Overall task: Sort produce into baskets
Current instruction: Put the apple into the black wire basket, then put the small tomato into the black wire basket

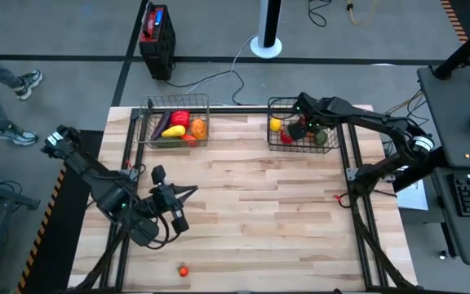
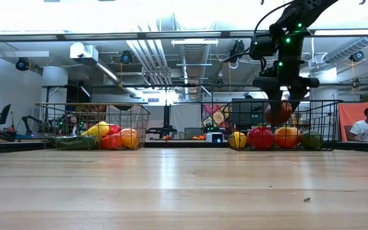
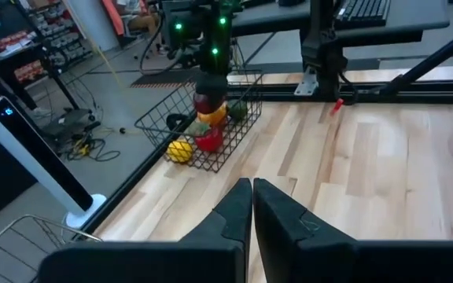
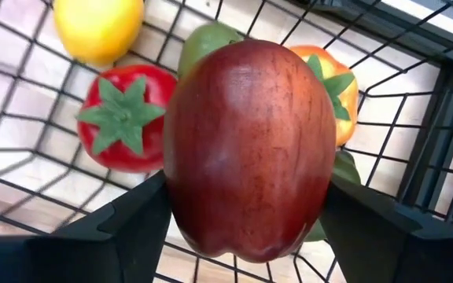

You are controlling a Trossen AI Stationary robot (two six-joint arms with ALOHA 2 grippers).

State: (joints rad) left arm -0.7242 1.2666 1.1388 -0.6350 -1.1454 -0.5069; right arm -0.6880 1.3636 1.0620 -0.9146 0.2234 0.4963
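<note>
Left pincer (image 1: 188, 194) clenched on nothing, parked high over the desk (image 1: 259, 212) near its front-left, well apart from both baskets. It's idle.

Left basket (image 1: 175, 122) at the desk's back-left: holds a red pepper (image 1: 179, 118), a yellow piece (image 1: 172, 131), an orange piece (image 1: 198, 127), plus something green along the bottom in the low view.

One small red piece (image 1: 183, 270) sits loose on the desk at the front edge, closest to the left arm, far from the right one.

Right pincer (image 1: 299, 128) is above the right basket (image 1: 282, 145), fingers spread wide around a dark red apple (image 4: 250, 149), one finger on each flank. Apple's long axis runs across the pincer's reach, roughly level above the basket. It hangs just above the pile, directly over the green piece among the others, so the drop is straight down.

Right basket contents: lemon (image 4: 101, 27), red tomato with green calyx (image 4: 124, 118), orange pepper (image 4: 340, 82), a green piece (image 4: 207, 39) behind the apple.
</note>
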